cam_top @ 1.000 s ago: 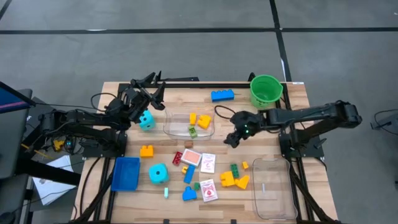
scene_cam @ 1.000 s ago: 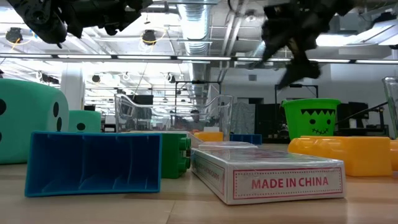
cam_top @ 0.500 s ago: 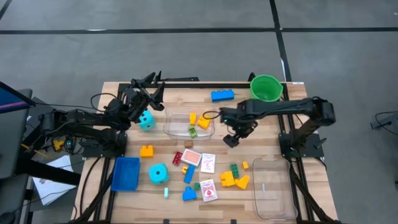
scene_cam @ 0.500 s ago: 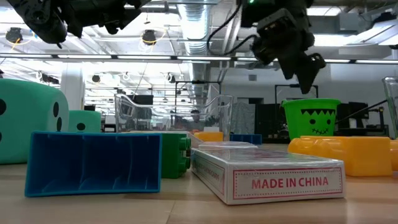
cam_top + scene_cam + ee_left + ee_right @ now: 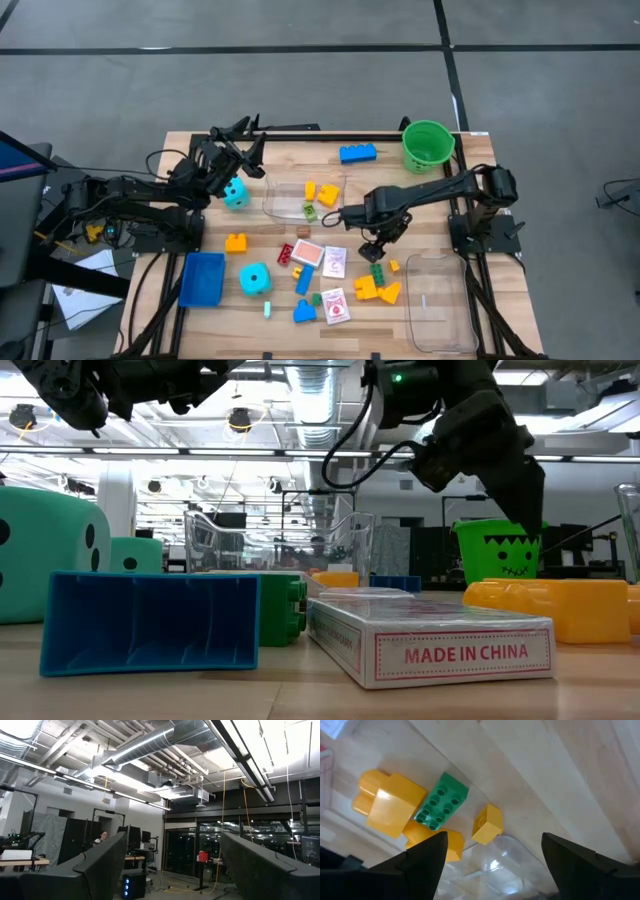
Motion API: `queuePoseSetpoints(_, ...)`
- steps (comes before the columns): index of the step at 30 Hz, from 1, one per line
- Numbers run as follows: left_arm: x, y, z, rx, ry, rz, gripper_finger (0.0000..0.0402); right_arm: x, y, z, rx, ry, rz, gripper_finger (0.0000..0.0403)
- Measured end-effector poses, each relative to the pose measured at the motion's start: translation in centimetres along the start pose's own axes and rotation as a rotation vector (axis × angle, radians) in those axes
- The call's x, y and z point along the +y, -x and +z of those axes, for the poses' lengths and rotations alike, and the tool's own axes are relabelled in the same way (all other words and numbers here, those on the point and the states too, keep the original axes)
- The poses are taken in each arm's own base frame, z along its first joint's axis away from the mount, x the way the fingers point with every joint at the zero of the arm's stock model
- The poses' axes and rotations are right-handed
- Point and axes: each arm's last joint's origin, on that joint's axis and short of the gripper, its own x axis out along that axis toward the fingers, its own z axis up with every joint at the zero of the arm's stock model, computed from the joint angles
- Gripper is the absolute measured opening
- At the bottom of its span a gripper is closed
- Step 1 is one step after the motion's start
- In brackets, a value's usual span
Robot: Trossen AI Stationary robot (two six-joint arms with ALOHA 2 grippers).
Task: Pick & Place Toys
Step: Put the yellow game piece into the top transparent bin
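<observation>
Toys lie scattered on the wooden table. A green brick (image 5: 377, 272) (image 5: 441, 807), a small yellow brick (image 5: 394, 265) (image 5: 487, 823) and larger yellow bricks (image 5: 375, 290) (image 5: 387, 805) lie at the near right. My right gripper (image 5: 372, 248) (image 5: 492, 865) is open and empty, hanging above the table just on the far side of the green brick, with its fingers pointing down. My left gripper (image 5: 245, 137) (image 5: 172, 865) is open and empty, raised at the far left beside a teal die (image 5: 236, 193).
A clear tub (image 5: 303, 200) at mid-table holds a few bricks. Another clear tub (image 5: 437, 300) stands at the near right, beside the yellow bricks. The green bucket (image 5: 428, 145) and a blue brick (image 5: 357, 153) are at the far right. Picture cards (image 5: 334, 262), a second die (image 5: 255, 279) and a blue tray (image 5: 203, 278) lie near the front.
My right arm has moved. Its gripper has gone down and toward the near edge, toward the green brick, and has tipped to point down at the table. No toy has moved.
</observation>
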Motion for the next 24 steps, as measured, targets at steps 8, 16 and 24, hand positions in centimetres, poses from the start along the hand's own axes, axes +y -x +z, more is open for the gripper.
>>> queuePoseSetpoints(8,0.0,0.0,0.0,-0.001,0.009,-0.001,0.0315,0.4,-2.5,-1.1,0.002,-0.048,-0.038,0.0313)
queuePoseSetpoints(16,0.0,0.0,0.0,-0.001,0.012,-0.001,0.0315,0.5,-4.0,-1.7,0.007,-0.075,-0.045,0.0313)
queuePoseSetpoints(24,0.0,0.0,0.0,-0.002,0.012,-0.001,0.0315,0.4,-5.1,-2.1,0.017,-0.092,-0.047,0.0313)
